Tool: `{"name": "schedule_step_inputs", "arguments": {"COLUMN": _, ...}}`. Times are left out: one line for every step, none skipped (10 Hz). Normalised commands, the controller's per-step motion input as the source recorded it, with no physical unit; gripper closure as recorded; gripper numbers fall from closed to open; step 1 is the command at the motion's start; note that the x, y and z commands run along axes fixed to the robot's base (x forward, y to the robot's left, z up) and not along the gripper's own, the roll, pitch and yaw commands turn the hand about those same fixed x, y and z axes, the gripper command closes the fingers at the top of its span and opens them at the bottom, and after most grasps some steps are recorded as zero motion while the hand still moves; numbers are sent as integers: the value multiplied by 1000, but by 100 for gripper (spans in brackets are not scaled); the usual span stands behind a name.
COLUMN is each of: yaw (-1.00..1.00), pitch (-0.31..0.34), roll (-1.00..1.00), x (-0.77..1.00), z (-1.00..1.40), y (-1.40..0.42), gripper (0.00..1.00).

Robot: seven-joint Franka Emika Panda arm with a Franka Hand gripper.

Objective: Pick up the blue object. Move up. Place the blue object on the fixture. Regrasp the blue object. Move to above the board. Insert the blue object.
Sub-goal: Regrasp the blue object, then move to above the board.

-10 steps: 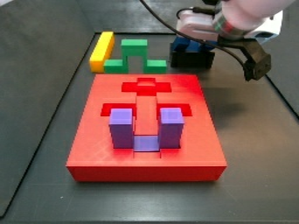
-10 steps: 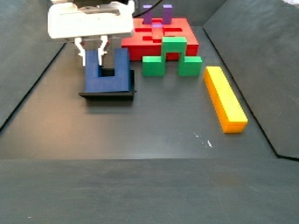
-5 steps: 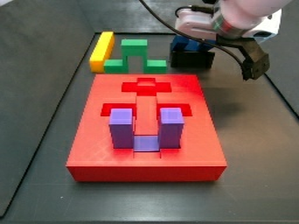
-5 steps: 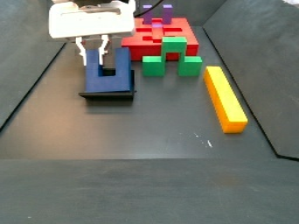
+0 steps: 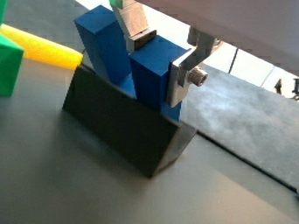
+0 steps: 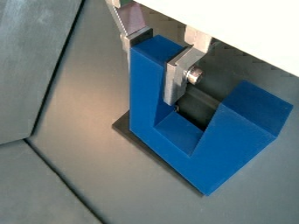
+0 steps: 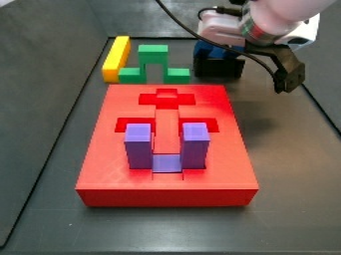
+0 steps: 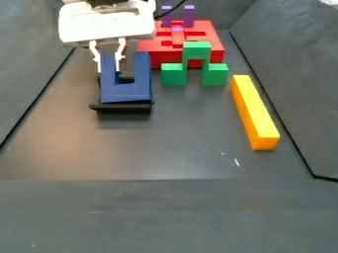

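Flat silver fingers (image 6: 181, 77) with dark pads, closed onto one thick prong of the dark blue U-shaped plastic block (image 6: 198, 140), one plate on each face of that prong in both wrist views. Gripper (image 5: 162, 54) directly above the block, pinching it from the top, white body visible over it in a side view (image 8: 103, 22). Second prong free and unclamped, with an open slot between the two prongs. Blue block (image 5: 126, 61) standing prongs-up, seated in the black blocky fixture (image 5: 122, 125), whose dark sloping wall sits below and in front of it. Fixture base plate (image 8: 122, 106) flat on the dark worktop (image 8: 158, 188).

Just beside the fixture, toward the middle of the worktop, a green stepped plastic block (image 8: 195, 61); beyond that a long yellow bar (image 8: 254, 112). Same green block (image 7: 162, 60) and yellow bar (image 7: 116, 58) near the far edge of the large red rectangular slab with cut-outs (image 7: 167, 149) in a side view, the blue block (image 7: 217, 57) at that far end too, apart from the slab. Lighter purple U-shaped block (image 7: 166, 145) upright in a recess of the red slab, cross-shaped cut-out behind it open. Wide bare worktop in front of the fixture, raised dark border at the sides.
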Motion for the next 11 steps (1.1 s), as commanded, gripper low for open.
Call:
{"name": "schedule_step_inputs", "arguments": {"yaw": 0, "pitch": 0, "roll": 0, "x": 0, "z": 0, "y": 0, "gripper": 100}}
{"name": "schedule_step_inputs", "arguments": {"yaw": 0, "pitch": 0, "roll": 0, "x": 0, "z": 0, "y": 0, "gripper": 100}}
{"name": "schedule_step_inputs", "arguments": {"yaw": 0, "pitch": 0, "roll": 0, "x": 0, "z": 0, "y": 0, "gripper": 100}}
{"name": "schedule_step_inputs", "arguments": {"yaw": 0, "pitch": 0, "roll": 0, "x": 0, "z": 1400, "y": 0, "gripper": 100}}
{"name": "schedule_step_inputs", "arguments": {"yaw": 75, "pitch": -2, "roll": -98, "x": 25, "z": 1400, "y": 21, "gripper": 100}}
{"name": "schedule_step_inputs", "arguments": {"yaw": 65, "pitch": -2, "roll": -158, "x": 14, "z": 1400, "y": 33, "gripper": 100}}
{"name": "schedule_step_inputs", "arguments": {"yaw": 43, "pitch": -38, "roll": -116, "x": 4, "z": 1400, "y": 48, "gripper": 100}}
{"name": "schedule_step_inputs", "arguments": {"yaw": 27, "pitch": -38, "roll": -56, "x": 12, "z": 1400, "y": 28, "gripper": 100}}
{"name": "schedule_step_inputs", "arguments": {"yaw": 0, "pitch": -24, "roll": -22, "x": 9, "z": 1400, "y": 27, "gripper": 100}}
{"name": "schedule_step_inputs", "arguments": {"yaw": -9, "pitch": -6, "roll": -16, "x": 14, "z": 1400, "y": 31, "gripper": 100}}
{"name": "schedule_step_inputs", "arguments": {"yaw": -20, "pitch": 25, "roll": -10, "x": 25, "z": 825, "y": 5, "gripper": 100}}
